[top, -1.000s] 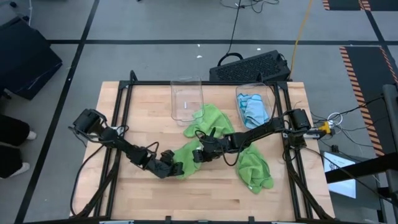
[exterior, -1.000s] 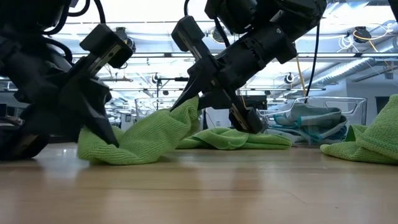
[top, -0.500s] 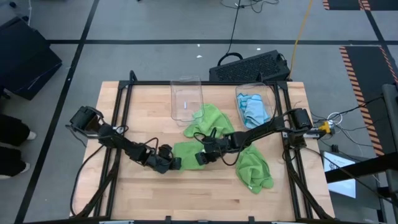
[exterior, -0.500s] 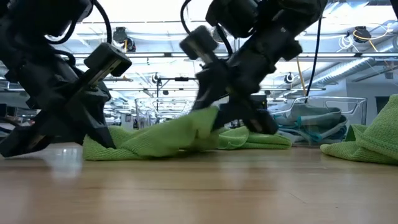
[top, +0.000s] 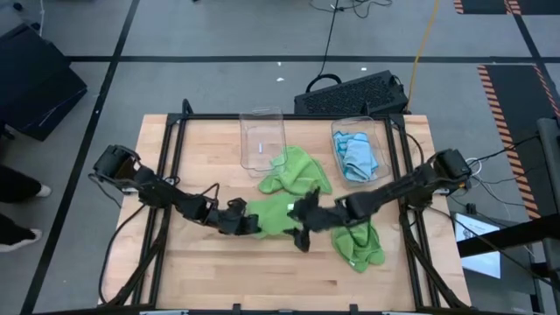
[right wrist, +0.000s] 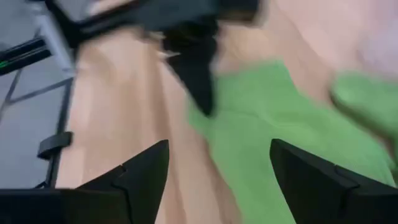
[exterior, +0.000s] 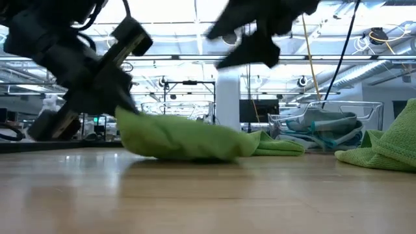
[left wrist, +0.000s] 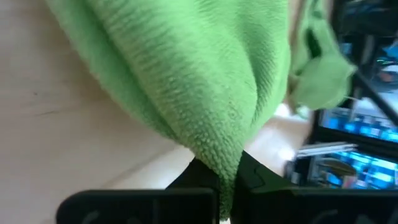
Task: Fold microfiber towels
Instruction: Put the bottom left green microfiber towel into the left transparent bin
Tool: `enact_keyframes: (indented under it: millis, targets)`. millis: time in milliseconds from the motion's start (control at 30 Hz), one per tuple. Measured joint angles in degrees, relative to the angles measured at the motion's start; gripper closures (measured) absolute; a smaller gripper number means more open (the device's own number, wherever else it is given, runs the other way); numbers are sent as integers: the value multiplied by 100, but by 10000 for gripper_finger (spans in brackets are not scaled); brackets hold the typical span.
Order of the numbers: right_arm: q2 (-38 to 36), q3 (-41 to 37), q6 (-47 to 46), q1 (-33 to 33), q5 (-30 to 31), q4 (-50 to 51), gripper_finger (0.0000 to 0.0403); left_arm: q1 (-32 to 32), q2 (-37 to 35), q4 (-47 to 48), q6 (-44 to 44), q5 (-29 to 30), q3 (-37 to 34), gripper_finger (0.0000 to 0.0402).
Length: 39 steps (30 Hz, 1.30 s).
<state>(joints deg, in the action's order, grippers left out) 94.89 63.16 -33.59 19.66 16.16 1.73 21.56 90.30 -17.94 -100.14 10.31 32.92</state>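
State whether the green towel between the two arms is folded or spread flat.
Neither quite: the green towel is loosely spread out over the table, one end pinched by the left gripper.

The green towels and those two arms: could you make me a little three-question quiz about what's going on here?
1. True or false: the left gripper is shut on the middle green towel.
2. Where are the blue towels? A) spread on the table B) in the right-hand clear bin C) held by the right gripper
3. Fill in: the right gripper's fingers are ____.

Key:
1. True. The left wrist view shows the cloth pinched between its fingers.
2. B. The other clear bin shows no towels.
3. Open, holding nothing, just above the towel's edge.
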Motion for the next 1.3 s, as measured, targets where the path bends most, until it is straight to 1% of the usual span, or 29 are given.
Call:
enact_keyframes:
  millis: [100, 267, 367, 500, 567, 667, 733, 867, 967, 1067, 1133, 1200, 1300]
  targets:
    - [156, 0, 689, 308, 450, -443, 130, -61, -156, -152, -12, -34, -12, 399]
    - [649, -10, 1759, 440, 801, -615, 138, -204, -220, -502, -198, -200, -6, 399]
    - [1009, -11, 2364, 344, 767, -1026, 139, -294, -213, -595, -203, -474, -3, 399]
    - [1432, -11, 3033, 130, 326, -1746, 133, -405, -190, -492, -216, -688, -6, 399]
    - [1549, -11, 3288, 50, 245, -1894, 132, -463, -194, -501, -239, -780, -3, 399]
    - [1641, -9, 3634, -33, 447, -1868, 135, -516, -194, -496, -276, -833, -3, 399]
    - [1659, -9, 3925, -93, 473, -1861, 143, -535, -194, -504, -337, -885, -3, 398]
    - [1657, -9, 4391, -184, 499, -1881, 177, -552, -194, -553, -389, -908, -3, 398]
    - [1657, -9, 4559, -235, 449, -1909, 225, -550, -194, -736, -401, -899, -3, 399]
    - [1657, -9, 4717, -250, 137, -1905, 280, -550, -194, -796, -405, -897, -1, 394]
    - [1657, -9, 4776, -252, -60, -1903, 309, -550, -194, -784, -405, -897, -1, 395]
    - [1657, -9, 4756, -239, -162, -1908, 323, -544, -196, -749, -405, -895, -1, 398]
    - [1657, -9, 4390, -234, -311, -1909, 315, -545, -196, -750, -405, -861, 0, 396]
